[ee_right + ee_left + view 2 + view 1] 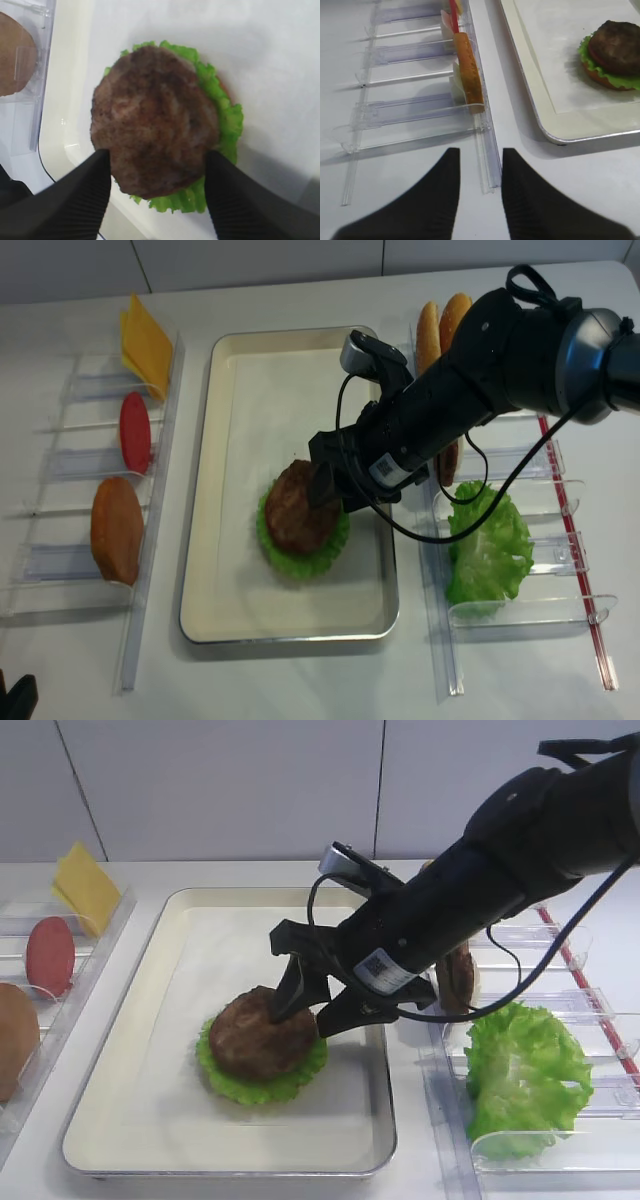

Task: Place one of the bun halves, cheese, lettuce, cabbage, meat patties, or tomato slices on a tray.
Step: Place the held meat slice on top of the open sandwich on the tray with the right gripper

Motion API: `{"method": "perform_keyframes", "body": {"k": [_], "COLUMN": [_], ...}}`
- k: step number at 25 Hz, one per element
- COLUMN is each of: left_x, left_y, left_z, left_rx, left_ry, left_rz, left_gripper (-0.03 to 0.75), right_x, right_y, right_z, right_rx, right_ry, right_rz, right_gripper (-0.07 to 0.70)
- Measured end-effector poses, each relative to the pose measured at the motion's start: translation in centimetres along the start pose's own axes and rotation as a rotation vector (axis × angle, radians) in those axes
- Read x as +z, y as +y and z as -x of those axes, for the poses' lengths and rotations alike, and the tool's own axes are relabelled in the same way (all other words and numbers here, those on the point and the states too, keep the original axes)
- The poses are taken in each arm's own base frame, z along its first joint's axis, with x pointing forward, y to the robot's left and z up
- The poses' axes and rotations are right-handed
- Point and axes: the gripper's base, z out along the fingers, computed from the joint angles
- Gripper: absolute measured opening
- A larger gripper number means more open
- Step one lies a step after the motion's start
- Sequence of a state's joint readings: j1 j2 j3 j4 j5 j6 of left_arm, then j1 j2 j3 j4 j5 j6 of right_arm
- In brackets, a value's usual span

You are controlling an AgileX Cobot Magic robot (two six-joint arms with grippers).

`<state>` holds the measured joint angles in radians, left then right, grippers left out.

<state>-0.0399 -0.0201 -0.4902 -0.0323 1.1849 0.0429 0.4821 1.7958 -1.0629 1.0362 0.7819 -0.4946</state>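
Straddling the grainy brown patty (155, 122), the right pincer (157, 192) has its black fingers (80, 195) part open, not gripping. Patty sits on frilly green lettuce (225, 120) inside the cream metal tray (130, 1110). Left pincer (477, 192) hangs slightly parted above the white desk (570, 180).

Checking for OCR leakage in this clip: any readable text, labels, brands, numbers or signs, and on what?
No readable text in any view.
White sticker on the right arm near the right gripper: a QR-type code and a line of small print, too small and blurred to read.
Meat patty, lettuce, tray, clear bins: no markings.
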Motion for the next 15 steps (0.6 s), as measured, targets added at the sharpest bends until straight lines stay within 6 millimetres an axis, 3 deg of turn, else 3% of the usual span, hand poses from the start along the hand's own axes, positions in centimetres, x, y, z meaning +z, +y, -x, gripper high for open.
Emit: {"method": "perform_keyframes", "body": {"k": [8, 15], "left_x": [0.0, 0.0], "left_y": [0.0, 0.0], "left_z": [0.0, 0.0], "left_rx": [0.000, 0.000], "left_ry": [0.000, 0.000], "left_rz": [0.000, 0.000], "left_gripper": [0.221, 0.221], "right_x": [-0.1, -3.2], "right_y": [-0.3, 2.4], "right_z": [-0.5, -0.1], "right_rx": [-0.038, -0.123], "right_ry": [0.053, 0.061], "right_rz": [-0.036, -0.036], "right_gripper": [0.415, 0.415]}}
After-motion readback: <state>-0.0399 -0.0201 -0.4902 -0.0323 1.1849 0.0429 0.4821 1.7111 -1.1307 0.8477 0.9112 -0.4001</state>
